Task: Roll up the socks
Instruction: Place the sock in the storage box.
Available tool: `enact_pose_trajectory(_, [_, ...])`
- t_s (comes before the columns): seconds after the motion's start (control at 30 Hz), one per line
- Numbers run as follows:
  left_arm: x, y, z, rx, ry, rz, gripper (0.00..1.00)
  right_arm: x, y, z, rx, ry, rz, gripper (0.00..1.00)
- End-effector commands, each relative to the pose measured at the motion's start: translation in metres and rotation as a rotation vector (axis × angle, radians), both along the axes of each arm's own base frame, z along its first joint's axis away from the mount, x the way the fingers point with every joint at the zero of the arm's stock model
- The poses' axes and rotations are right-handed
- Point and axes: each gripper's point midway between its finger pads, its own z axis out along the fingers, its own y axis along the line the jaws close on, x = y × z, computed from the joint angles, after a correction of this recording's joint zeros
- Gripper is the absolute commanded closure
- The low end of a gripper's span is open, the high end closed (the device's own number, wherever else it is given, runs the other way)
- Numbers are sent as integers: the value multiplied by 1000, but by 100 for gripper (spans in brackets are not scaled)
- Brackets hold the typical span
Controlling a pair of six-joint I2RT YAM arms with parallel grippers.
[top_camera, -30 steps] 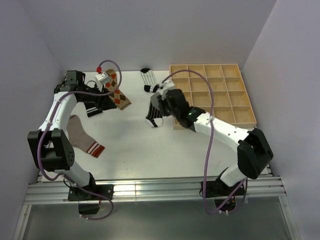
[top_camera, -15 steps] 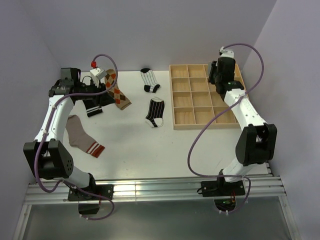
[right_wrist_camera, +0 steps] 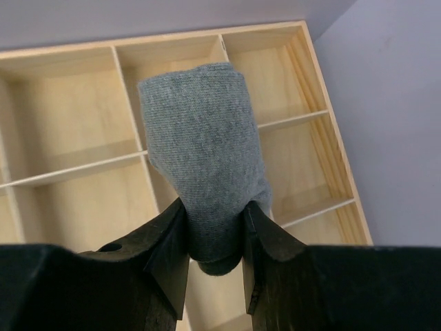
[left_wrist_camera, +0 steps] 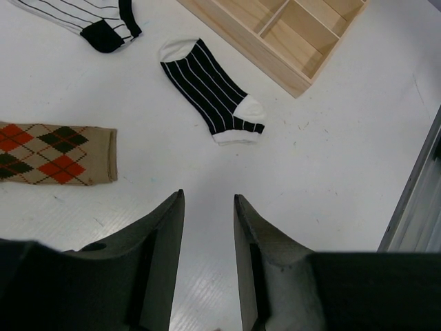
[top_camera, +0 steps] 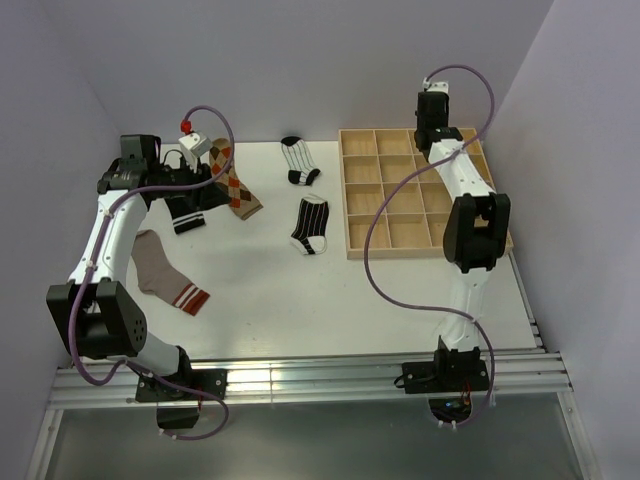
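Between the fingers of the right pincer [right_wrist_camera: 214, 207] a rolled grey sock [right_wrist_camera: 200, 131] is being pinched at its lower end, its free end sticking out ahead of the tips. Below and beyond this pincer the wooden tray [right_wrist_camera: 83, 47] is showing its open compartments, and the roll is hanging above them, though which compartment lies under it cannot be told. The left pincer [left_wrist_camera: 207, 200] is hovering over the white counter [left_wrist_camera: 331, 172] with its jaws spread and nothing between them. Ahead of it and to its left in the wrist view, an argyle sock [left_wrist_camera: 55, 153] is lying flat; straight ahead, a black striped sock [left_wrist_camera: 210, 93] is lying flat too, apart from the argyle one. Farther ahead, a white striped sock [left_wrist_camera: 83, 17] is reaching out of frame, and a corner of the tray is showing well off to the right. In the top view, a banded sock [top_camera: 187, 212] is lying just beside the left arm, partly hidden by it, and a taupe sock [top_camera: 160, 268] is lying closer to that arm's base, well behind the pincer.
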Motion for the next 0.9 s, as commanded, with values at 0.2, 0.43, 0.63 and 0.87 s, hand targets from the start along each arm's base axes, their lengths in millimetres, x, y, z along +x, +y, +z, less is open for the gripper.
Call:
enact_pose_trajectory(0.2, [7,-5,2,-26,-8,-31,61,12,-27,-19,-139,113,-32,100])
enact_pose_trajectory(0.43, [10,-5,-3,-27,12,-39,61,9,-32,-58,-151,196,-36,100])
enact_pose_trajectory(0.63, [14,-6,-1,-29,16,-51,61,1,-33,-85,-158,258,-25,100])
enact_pose_trajectory(0.87, [18,-7,-1,-45,23,-55,61,-12,-29,-114,-133,323,-11,100])
